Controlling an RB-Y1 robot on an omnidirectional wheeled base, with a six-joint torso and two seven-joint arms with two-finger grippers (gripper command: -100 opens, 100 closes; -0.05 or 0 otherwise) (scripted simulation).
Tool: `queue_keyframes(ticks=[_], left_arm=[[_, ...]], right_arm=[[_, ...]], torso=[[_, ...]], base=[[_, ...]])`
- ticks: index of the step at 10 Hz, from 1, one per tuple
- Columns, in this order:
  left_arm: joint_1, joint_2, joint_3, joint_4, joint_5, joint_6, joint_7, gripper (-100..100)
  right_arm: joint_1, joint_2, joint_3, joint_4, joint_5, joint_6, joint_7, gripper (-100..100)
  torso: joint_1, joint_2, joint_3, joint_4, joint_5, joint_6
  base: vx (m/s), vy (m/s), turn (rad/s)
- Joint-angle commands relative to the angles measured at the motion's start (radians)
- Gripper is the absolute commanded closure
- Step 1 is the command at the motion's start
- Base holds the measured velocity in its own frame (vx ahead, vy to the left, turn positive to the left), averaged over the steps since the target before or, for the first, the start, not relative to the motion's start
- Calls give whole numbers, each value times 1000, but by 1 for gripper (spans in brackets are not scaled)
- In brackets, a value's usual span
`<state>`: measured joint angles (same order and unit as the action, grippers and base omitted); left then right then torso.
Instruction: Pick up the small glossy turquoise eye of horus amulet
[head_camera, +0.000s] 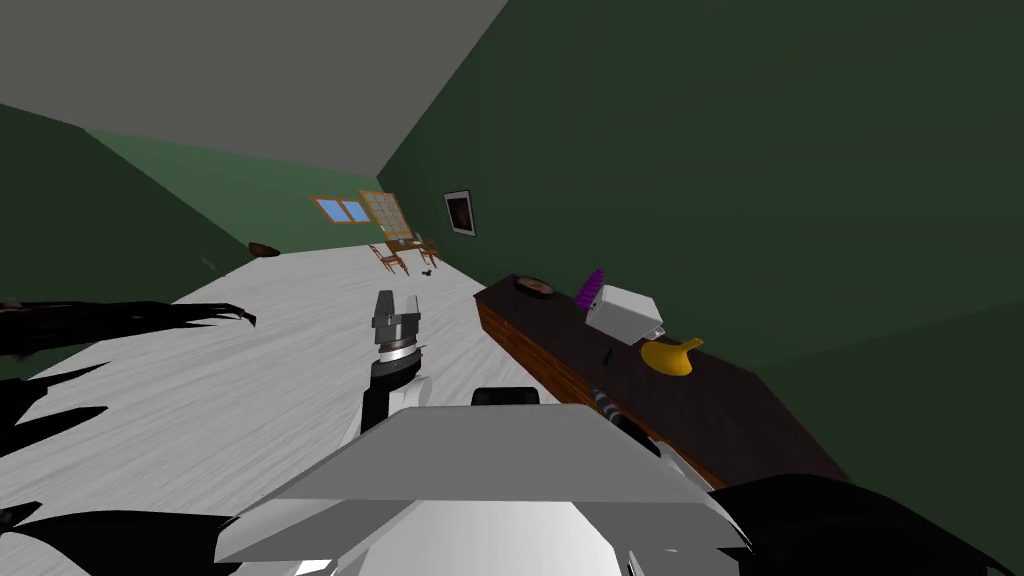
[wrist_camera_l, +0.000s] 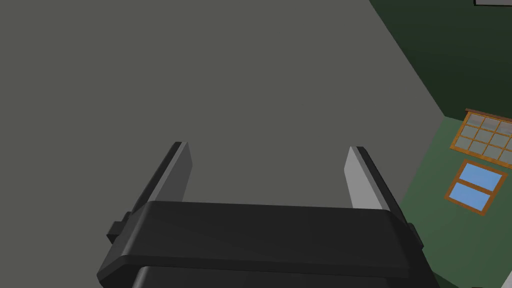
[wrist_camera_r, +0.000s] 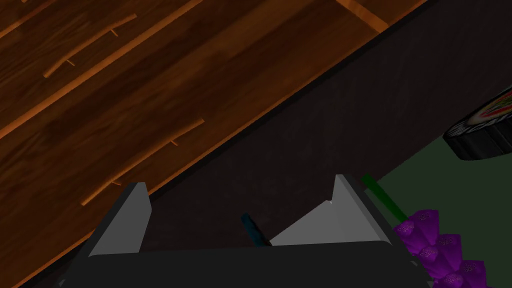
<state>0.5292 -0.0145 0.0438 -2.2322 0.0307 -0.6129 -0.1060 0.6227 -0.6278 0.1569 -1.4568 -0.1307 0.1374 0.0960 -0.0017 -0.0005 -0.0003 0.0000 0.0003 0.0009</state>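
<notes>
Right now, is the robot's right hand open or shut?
Open. The right hand holds its fingers wide apart, with the small teal amulet between them, untouched.

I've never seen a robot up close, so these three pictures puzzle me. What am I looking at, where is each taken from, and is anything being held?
It is a two-armed robot in a simulated house. One picture looks down from its head; the other two look along each hand. Each hand ends in a pincer with two thin grey fingers. The left pincer is raised over the pale floor, open and empty. The right pincer is open above a long wooden sideboard with a dark top. A small dark teal amulet lies between its fingers, not gripped. Nearby stand a white box, a purple spiky thing, a yellow-orange gourd shape and a round dark dish. Nothing is held.
</notes>
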Motion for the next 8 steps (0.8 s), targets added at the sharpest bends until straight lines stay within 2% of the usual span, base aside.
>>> queue_keyframes(ticks=[1,3,4,8], left_arm=[[0,0,0,0,0,0,0,0],[0,0,0,0,0,0,0,0],[0,0,0,0,0,0,0,0],[0,0,0,0,0,0,0,0]], right_arm=[[2,-38,2,21,-3,31,-7,-100],[-11,-84,7,73,1,77,-12,-100],[-11,-84,7,73,1,77,-12,-100],[-36,-169,14,161,12,154,-21,-100]], torso=[[0,0,0,0,0,0],[-1,-1,0,0,0,-1],[-3,-1,-1,0,0,-1],[-2,-1,-1,0,-1,0]], base=[[50,-15,198],[71,-38,275],[48,-43,91],[59,-47,228]])
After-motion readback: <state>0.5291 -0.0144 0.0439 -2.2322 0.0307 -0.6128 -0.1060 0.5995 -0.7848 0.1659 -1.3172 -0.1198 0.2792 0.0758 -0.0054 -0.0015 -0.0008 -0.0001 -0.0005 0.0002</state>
